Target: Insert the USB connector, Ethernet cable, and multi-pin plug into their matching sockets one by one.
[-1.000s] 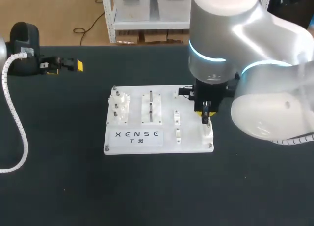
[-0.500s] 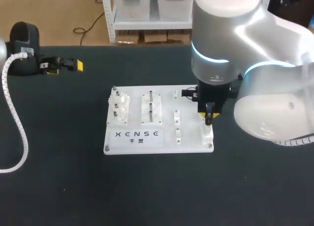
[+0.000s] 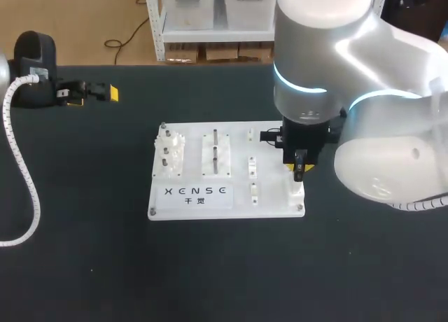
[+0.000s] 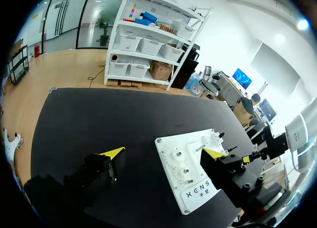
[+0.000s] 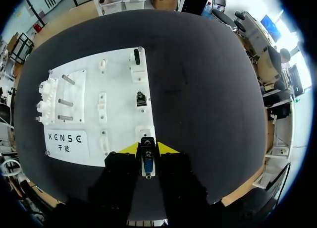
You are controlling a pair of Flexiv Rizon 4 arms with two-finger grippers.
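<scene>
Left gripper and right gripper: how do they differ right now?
The yellow-tipped left gripper is open, empty, off the white plastic board. The yellow-tipped right gripper is shut on a small blue-faced plug over that board's corner. Both have black fingers.

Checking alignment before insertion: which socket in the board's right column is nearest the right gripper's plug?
The all-white socket at the corner of the board, just ahead of the right gripper and its plug; the other two, dark-topped, sit farther ahead.
</scene>
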